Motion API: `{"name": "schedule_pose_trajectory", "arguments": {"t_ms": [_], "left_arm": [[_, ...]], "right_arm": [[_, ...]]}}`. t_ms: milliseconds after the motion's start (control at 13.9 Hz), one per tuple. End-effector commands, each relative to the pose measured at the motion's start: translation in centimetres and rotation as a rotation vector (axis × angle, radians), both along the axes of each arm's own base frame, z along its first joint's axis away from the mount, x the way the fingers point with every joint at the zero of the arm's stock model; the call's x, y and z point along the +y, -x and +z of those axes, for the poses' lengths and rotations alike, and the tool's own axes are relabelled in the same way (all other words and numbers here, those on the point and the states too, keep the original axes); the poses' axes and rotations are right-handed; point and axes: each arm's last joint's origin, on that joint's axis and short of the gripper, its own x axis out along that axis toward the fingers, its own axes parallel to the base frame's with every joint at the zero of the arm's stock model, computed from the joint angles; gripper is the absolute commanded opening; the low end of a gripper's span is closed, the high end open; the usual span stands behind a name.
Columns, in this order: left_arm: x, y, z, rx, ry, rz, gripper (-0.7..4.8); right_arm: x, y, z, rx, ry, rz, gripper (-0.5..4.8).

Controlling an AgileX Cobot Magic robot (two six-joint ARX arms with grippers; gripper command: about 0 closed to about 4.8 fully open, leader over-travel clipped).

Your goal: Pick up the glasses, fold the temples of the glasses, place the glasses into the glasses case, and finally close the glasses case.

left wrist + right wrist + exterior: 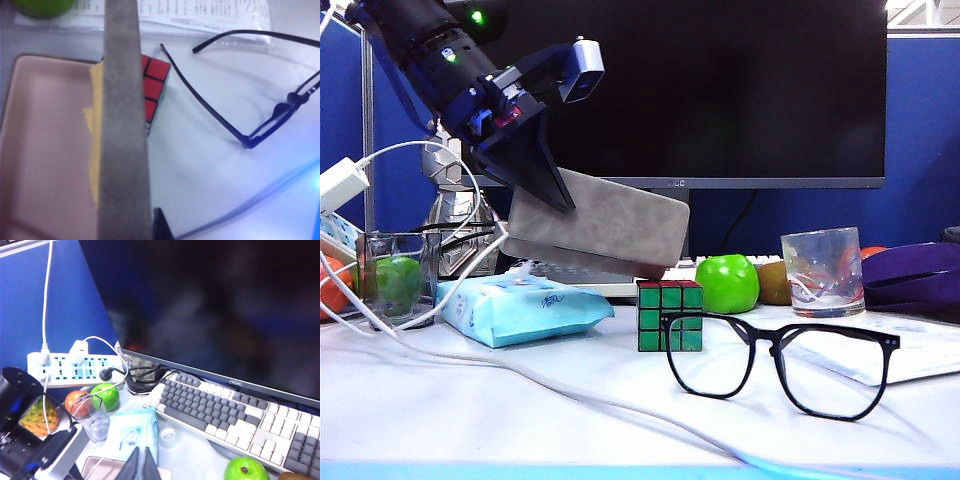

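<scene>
A white desk backed by a dark monitor (700,90) and blue partitions forms the work area. The glasses (780,362) stand on the desk near the front, right of the Rubik's cube (670,315), with the temples (200,95) unfolded and untouched.

The glasses case (595,235) is held above the desk, tilted, over the tissue pack (520,308). It is clamped by the left gripper (535,175), whose jaws are closed on its grey shell. In the left wrist view the case (125,125) is seen edge-on, with a pale lining and a yellow cloth (95,145) inside.

The right gripper (142,465) is raised over the desk's left side, jaws closed and empty.

The case should be set down flat and open on a bare part of the desk, well apart from the glasses, so that neither the cube nor the frame is struck. It should be released only once fully supported.
</scene>
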Motion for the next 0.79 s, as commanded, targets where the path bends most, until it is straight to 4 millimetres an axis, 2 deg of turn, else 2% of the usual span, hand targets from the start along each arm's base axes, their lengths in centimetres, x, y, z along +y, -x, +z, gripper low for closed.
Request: {"name": "schedule_pose_trajectory", "arguments": {"t_ms": [72,144,217,289,433,722,794], "left_arm": [[0.6,0.7,0.8,-0.003,-0.023,0.003,-0.06],[0.9,1.0,1.5,-0.015,-0.018,0.005,-0.06],[1.8,1.7,2.9,-0.042,0.001,0.021,-0.06],[2.4,2.8,3.8,-0.04,-0.008,0.012,-0.06],[2.8,4.3,3.3,0.112,-0.015,-0.058,-0.06],[2.9,4.8,2.8,0.175,-0.047,-0.076,-0.06],[2.9,4.7,1.2,0.226,-0.064,-0.079,-0.06]], "right_arm": [[0.0,0.1,0.3,-0.018,-0.001,0.007,-0.05],[0.0,0.1,0.3,-0.02,0.001,0.008,-0.05],[0.0,0.1,0.3,-0.019,0.002,0.007,-0.05],[0.0,0.1,0.3,-0.019,0.001,0.007,-0.05],[0.0,0.1,0.3,-0.019,0.001,0.008,-0.05],[0.0,0.1,0.3,-0.019,0.001,0.008,-0.05],[0.0,0.1,0.3,-0.018,0.001,0.008,-0.05]]}}
